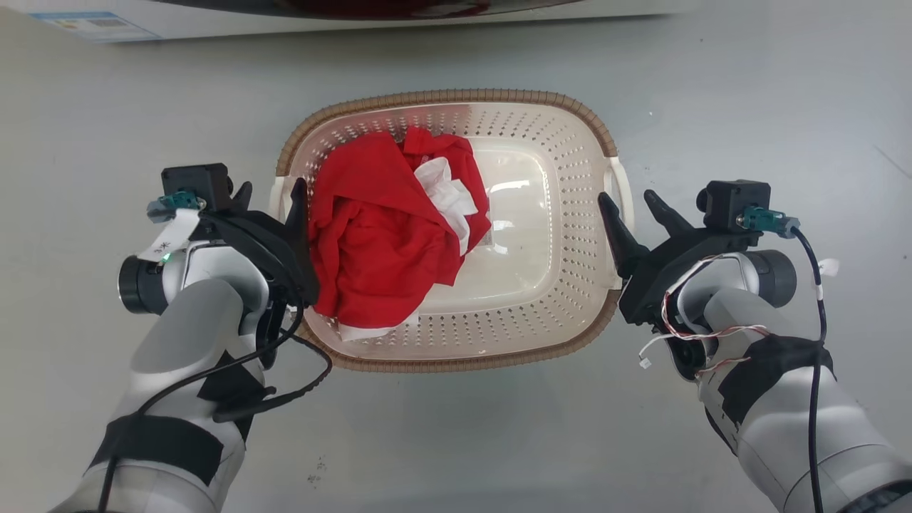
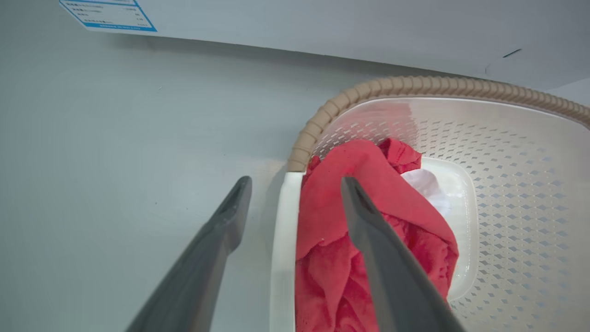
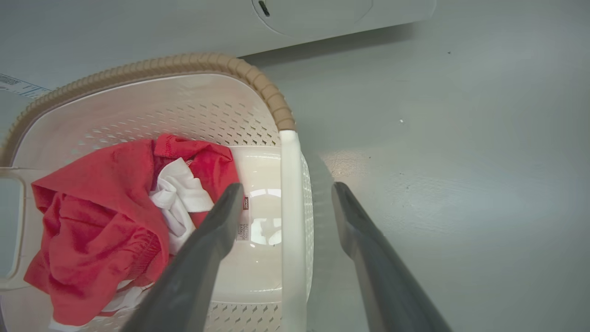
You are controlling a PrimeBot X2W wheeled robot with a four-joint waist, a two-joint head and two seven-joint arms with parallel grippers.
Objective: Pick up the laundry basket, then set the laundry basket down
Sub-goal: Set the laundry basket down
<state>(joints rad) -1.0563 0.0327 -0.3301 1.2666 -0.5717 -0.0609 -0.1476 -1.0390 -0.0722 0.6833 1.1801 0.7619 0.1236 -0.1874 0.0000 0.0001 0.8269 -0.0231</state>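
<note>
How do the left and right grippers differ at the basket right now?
The left gripper straddles the basket's left handle, the right gripper its right handle. The left gripper's inner finger hangs over the red cloth; the right gripper's over bare basket bottom. Both are open.

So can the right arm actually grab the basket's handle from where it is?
Probably yes. The right gripper is open, with one finger inside the basket and one outside, straddling the white handle. The red clothes lie clear of it, so nothing seems to block a grip.
</note>
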